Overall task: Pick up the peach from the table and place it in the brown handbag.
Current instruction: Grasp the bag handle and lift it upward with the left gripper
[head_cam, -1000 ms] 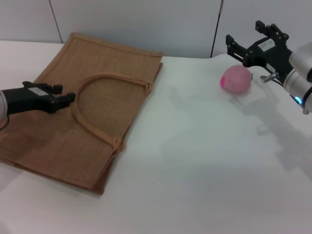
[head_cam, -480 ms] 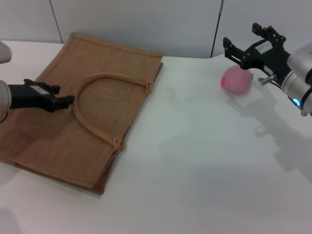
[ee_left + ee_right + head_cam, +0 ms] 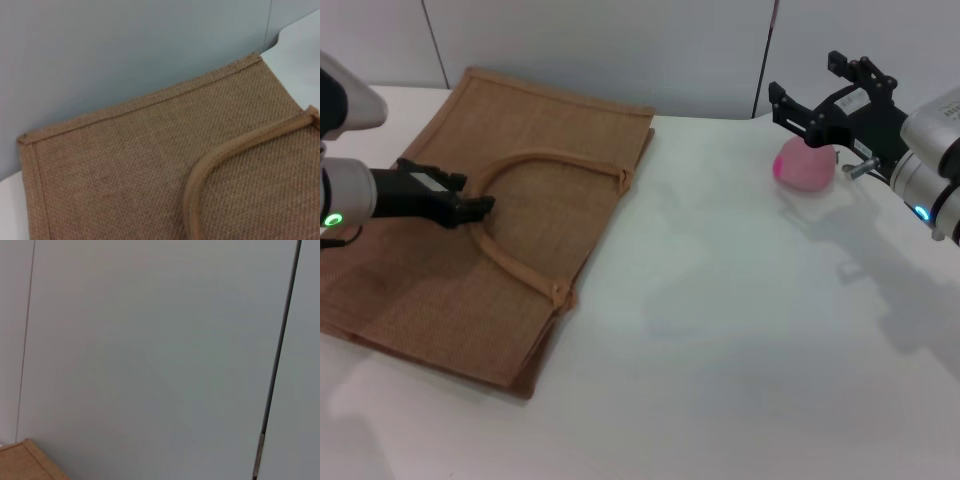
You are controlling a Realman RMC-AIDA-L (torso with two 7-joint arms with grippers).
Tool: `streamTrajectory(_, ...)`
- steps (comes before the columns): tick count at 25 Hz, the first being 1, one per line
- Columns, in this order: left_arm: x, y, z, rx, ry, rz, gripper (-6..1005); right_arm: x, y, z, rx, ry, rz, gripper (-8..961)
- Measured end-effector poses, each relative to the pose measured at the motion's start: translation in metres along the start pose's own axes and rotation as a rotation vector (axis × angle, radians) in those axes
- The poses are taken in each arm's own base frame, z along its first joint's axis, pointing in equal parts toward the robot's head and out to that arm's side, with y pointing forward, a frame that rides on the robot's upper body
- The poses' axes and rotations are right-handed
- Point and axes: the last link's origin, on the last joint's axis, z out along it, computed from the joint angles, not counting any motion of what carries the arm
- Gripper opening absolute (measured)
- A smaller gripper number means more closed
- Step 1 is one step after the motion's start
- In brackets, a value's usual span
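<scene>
The pink peach [image 3: 804, 167] lies on the white table [image 3: 720, 350] at the far right. My right gripper [image 3: 808, 88] hangs open just above and behind it, the jaws spread wider than the fruit and not touching it. The brown handbag [image 3: 535, 135] lies flat on the left of the table, its looped handle [image 3: 520, 265] on top. My left gripper [image 3: 472, 205] reaches in from the left and its tip is at the left bend of that handle. The left wrist view shows the handbag [image 3: 115, 175] weave, a piece of handle [image 3: 235, 147], the grey wall and a bit of white table.
A pale grey wall with vertical seams [image 3: 765, 50] runs behind the table. The right wrist view shows that wall [image 3: 150, 350] and one corner of the handbag [image 3: 20, 462]. White tabletop stretches between the bag and the peach.
My left gripper has edged slightly right and down at the handle's bend. My right gripper has shifted slightly left and now covers more of the peach's top.
</scene>
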Motion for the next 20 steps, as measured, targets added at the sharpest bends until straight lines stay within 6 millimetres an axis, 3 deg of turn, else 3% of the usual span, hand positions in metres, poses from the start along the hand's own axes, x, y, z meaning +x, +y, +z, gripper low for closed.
streamTrajectory(18, 0.0012, -0.0003, 0.0051, 0.019, -0.012, -0.003, 520, -0.0015, -0.0001, 0.0011, 0.001, -0.004, 0.014, 863)
streamTrajectory(20, 0.0018, -0.0008, 0.0054, 0.025, -0.010, -0.013, 446, -0.0017, 0.0000, 0.0013, 0.000, -0.004, 0.015, 863)
